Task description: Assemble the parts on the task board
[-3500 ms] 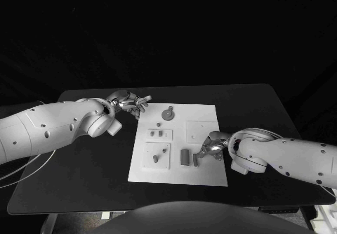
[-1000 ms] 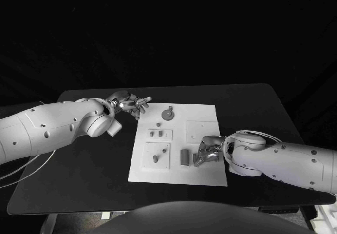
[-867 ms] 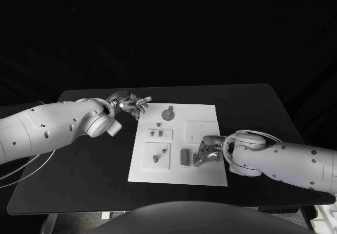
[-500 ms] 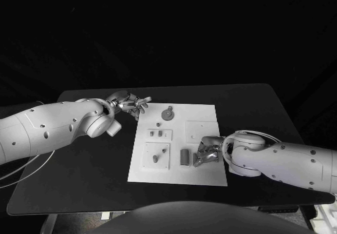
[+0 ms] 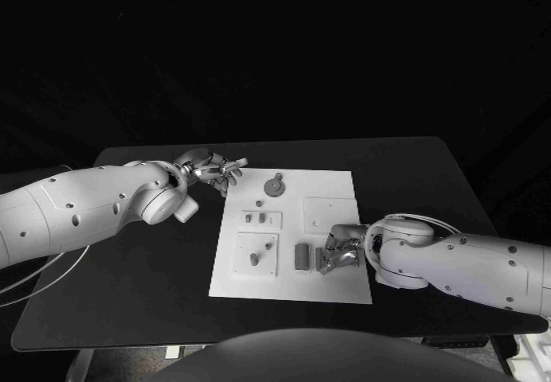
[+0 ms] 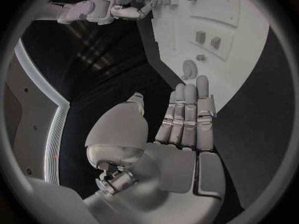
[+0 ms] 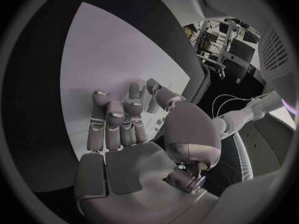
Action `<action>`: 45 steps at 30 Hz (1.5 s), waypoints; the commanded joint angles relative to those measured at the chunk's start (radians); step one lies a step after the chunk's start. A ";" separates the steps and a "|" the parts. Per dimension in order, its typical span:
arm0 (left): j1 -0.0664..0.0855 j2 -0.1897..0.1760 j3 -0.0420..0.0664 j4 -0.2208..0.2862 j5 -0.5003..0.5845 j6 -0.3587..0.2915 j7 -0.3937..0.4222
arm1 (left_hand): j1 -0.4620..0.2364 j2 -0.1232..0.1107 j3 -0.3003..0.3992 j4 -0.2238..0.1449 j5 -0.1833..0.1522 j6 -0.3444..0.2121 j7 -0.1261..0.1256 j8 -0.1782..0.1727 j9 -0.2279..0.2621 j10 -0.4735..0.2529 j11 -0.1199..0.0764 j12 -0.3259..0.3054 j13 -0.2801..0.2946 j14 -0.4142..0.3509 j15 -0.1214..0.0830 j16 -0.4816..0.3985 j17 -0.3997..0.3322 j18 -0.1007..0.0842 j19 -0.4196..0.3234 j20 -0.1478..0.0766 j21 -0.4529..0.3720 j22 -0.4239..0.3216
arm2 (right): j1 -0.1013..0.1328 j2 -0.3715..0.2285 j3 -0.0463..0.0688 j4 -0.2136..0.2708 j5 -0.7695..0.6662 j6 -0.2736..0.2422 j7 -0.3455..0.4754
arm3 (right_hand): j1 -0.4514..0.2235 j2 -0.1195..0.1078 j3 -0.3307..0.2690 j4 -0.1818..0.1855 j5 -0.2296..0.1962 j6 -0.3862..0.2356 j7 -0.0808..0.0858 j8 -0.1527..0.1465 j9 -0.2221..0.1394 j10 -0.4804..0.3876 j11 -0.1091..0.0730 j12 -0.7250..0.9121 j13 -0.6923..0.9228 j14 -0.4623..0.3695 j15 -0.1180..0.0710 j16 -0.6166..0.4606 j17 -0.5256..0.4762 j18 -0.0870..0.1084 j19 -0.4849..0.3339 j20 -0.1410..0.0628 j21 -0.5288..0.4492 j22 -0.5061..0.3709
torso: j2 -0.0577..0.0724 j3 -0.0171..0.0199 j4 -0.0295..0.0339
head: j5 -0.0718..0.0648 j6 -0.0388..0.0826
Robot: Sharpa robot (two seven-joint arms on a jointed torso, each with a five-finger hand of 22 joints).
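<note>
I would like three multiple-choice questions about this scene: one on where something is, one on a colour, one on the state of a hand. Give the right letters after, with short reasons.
1. Where is the left hand?
A. over the black table, beside the task board's far left corner
B. over the board's near right corner
C. in the middle of the board

2. What colour is the task board?
A. black
B. white
C. blue

3. How is the left hand?
A. it holds a grey part
B. it presses on the board
C. open, holding nothing

Answers:
1 A: the head view shows it off the board's far left corner.
2 B: the plate is white on the black table.
3 C: the left wrist view shows its fingers straight, with nothing between them.
</note>
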State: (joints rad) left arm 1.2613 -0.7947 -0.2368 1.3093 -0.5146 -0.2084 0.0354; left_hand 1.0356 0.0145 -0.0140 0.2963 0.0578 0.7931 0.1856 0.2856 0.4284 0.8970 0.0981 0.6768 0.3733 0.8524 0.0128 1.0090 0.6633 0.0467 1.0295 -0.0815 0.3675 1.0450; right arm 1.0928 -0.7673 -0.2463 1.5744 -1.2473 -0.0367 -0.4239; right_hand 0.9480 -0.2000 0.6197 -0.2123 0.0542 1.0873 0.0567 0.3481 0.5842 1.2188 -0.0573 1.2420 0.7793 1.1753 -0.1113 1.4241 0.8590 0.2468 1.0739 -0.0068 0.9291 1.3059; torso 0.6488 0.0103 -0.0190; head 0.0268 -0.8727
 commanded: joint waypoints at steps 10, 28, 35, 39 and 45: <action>0.001 0.000 0.001 0.001 -0.003 0.016 0.001 | -0.003 -0.003 0.002 0.001 -0.005 -0.002 0.007 0.004 -0.001 -0.008 -0.001 0.005 -0.002 -0.005 -0.001 0.002 0.001 0.042 -0.003 -0.006 -0.005 0.002 | -0.001 -0.012 0.000 0.004 0.011 -0.025 0.007 | -0.008 0.004 -0.001 0.014 -0.004 0.007 -0.002 0.003 0.002 0.005 0.000 -0.004 0.002 0.009 0.002 0.004 -0.001 0.015 0.006 -0.002 -0.001 -0.001 | 0.000 0.0001 0.0003 | -0.001 0.000; 0.001 0.000 0.001 0.001 -0.004 0.018 0.000 | -0.004 -0.003 0.002 0.001 -0.005 -0.002 0.007 0.005 -0.002 -0.008 -0.001 0.005 -0.002 -0.005 -0.001 0.002 0.001 0.042 -0.003 -0.006 -0.005 0.002 | 0.002 -0.036 0.009 -0.008 0.028 -0.172 0.067 | 0.007 0.007 0.011 0.027 -0.003 -0.007 0.001 -0.008 0.001 0.009 0.003 -0.009 0.003 0.015 -0.003 0.003 -0.003 0.015 0.012 -0.008 0.000 -0.002 | 0.000 0.0000 0.0004 | 0.001 0.000; 0.001 -0.001 0.001 0.002 -0.004 0.018 0.000 | -0.004 -0.002 0.003 0.001 -0.005 -0.002 0.007 0.005 -0.002 -0.008 -0.001 0.005 -0.002 -0.005 -0.001 0.002 0.002 0.042 -0.003 -0.006 -0.006 0.002 | 0.002 -0.043 0.009 -0.001 -0.004 -0.231 0.148 | 0.057 0.020 0.006 -0.033 -0.002 -0.088 0.036 -0.050 -0.009 0.015 0.037 -0.008 0.003 0.015 -0.006 0.004 -0.001 0.015 0.012 -0.007 0.002 0.000 | 0.000 -0.0001 -0.0005 | 0.002 0.000; 0.001 -0.001 0.001 0.002 -0.004 0.018 0.000 | -0.004 -0.002 0.003 0.001 -0.005 -0.002 0.007 0.005 -0.002 -0.008 -0.001 0.005 -0.002 -0.005 -0.001 0.002 0.002 0.042 -0.003 -0.006 -0.006 0.002 | 0.002 -0.046 0.009 0.005 -0.023 -0.263 0.207 | 0.081 0.029 0.009 -0.059 -0.002 -0.117 0.048 -0.066 -0.015 0.016 0.050 -0.005 0.004 0.015 0.002 0.007 0.001 0.015 0.012 -0.005 0.004 0.001 | 0.000 0.0002 -0.0010 | 0.003 0.000; 0.001 -0.003 0.001 0.002 -0.004 0.018 -0.001 | -0.004 -0.001 0.003 0.001 -0.005 -0.002 0.007 0.005 -0.002 -0.008 -0.001 0.005 -0.002 -0.005 -0.001 0.002 0.002 0.042 -0.003 -0.006 -0.006 0.002 | 0.002 -0.052 0.008 0.008 -0.058 -0.277 0.254 | 0.124 0.047 0.014 -0.078 0.003 -0.135 0.058 -0.077 -0.022 0.013 0.059 -0.002 0.005 0.011 0.012 0.011 0.006 0.015 0.008 -0.002 0.005 0.004 | 0.001 0.0005 0.0000 | 0.001 0.000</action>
State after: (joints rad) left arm 1.2613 -0.7977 -0.2368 1.3094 -0.5163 -0.2025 0.0302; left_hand 1.0356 0.0146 -0.0140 0.2963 0.0578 0.7877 0.1854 0.2856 0.4277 0.8970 0.0981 0.6768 0.3726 0.8524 0.0128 1.0090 0.6639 0.0467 1.0294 -0.0814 0.3675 1.0463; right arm 1.0952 -0.8186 -0.2378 1.5812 -1.2576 -0.2809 -0.2367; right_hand 1.0624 -0.1516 0.6336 -0.2844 0.0542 0.9903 0.0852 0.2749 0.5628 1.2328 -0.0036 1.2353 0.7832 1.1861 -0.1086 1.4289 0.8641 0.2533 1.0812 -0.0140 0.9291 1.3081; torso 0.6492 0.0105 -0.0195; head 0.0294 -0.8727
